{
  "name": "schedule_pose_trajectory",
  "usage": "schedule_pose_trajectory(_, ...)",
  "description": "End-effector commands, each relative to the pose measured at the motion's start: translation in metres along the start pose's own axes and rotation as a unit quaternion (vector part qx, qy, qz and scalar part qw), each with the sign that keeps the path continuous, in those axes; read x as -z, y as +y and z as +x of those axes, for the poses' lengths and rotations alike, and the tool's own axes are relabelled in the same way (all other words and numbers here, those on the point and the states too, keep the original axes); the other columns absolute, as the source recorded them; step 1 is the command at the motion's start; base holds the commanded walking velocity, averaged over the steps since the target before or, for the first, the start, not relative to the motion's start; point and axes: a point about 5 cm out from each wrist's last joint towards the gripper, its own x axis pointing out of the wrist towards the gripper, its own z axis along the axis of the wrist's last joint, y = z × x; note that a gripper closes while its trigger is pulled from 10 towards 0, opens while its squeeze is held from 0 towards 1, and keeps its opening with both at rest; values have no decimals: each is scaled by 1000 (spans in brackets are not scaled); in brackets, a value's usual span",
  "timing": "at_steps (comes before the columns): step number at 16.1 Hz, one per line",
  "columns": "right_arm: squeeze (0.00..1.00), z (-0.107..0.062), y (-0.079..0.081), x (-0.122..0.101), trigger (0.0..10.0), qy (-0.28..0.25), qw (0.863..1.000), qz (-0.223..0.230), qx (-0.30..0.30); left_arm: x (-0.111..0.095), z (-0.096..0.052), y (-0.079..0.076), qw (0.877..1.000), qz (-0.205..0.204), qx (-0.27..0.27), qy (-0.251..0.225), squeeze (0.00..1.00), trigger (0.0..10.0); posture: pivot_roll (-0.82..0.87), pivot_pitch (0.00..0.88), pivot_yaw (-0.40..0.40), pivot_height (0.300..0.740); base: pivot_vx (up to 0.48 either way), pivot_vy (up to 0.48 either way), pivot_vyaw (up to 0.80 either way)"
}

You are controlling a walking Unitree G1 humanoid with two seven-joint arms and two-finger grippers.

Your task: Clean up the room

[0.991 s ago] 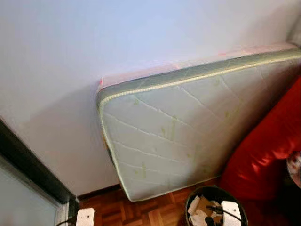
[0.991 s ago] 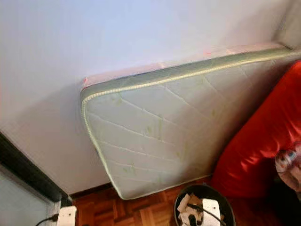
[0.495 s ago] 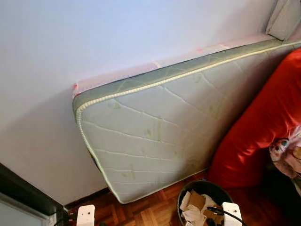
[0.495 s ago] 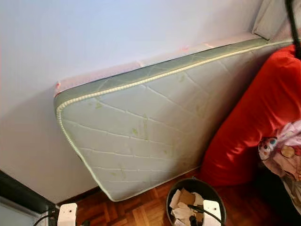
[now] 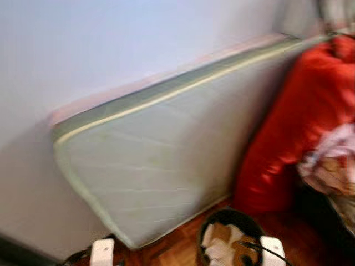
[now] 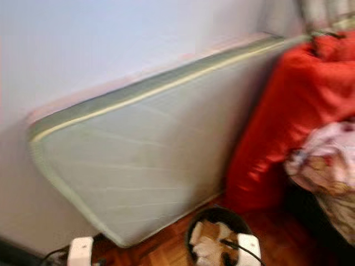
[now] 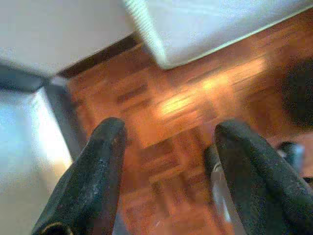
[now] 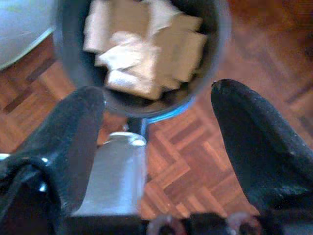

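1. Round dark waste bin (image 5: 230, 241) of crumpled paper and cardboard scraps, standing on the wood parquet floor (image 7: 186, 112) near the pale quilted mattress (image 5: 155, 166) and red beanbag (image 5: 302, 122).
2. Left gripper (image 7: 168, 171) and right gripper (image 8: 156, 142): both spread wide, holding nothing.
3. Likely walking, searching for litter; next needs a steady view.
4. Head views blurred; patterned cloth (image 6: 327, 172) cut off.

Blurred pale green mattress (image 5: 161, 166) on edge across the frame's centre, leaning on a white wall (image 5: 111, 39), red cushion-like mass (image 5: 299, 122) at right touching the mattress end, brown parquet floor (image 7: 176, 112) along the bottom edge, dark skirting (image 7: 102, 56) at the wall foot.
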Motion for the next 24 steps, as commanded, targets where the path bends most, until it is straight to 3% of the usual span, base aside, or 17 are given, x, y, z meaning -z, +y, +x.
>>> schedule_pose_trajectory(1,0,1,5,0,10000,-1,1000,4,-4,3,-1,5,1000,4,-5,9,0,10000,-30,0,54,740,0,0,-669)
schedule_pose_trajectory(10,0,0,4,0,10000,-1,1000,2,-5,1,0,4,1000,8,-6,2,0,10000,-32,0,48,740,0,0,-649)
schedule_pose_trajectory(15,0,0,3,-1,10000,-7,1000,5,-7,-1,0,2,1000,11,-8,-2,0,10000,-33,0,42,740,0,-318,0)
schedule_pose_trajectory(24,0,0,2,-2,10000,-10,1000,4,-7,1,0,0,1000,7,-8,-3,0,10000,-38,0,39,740,0,-355,-503)
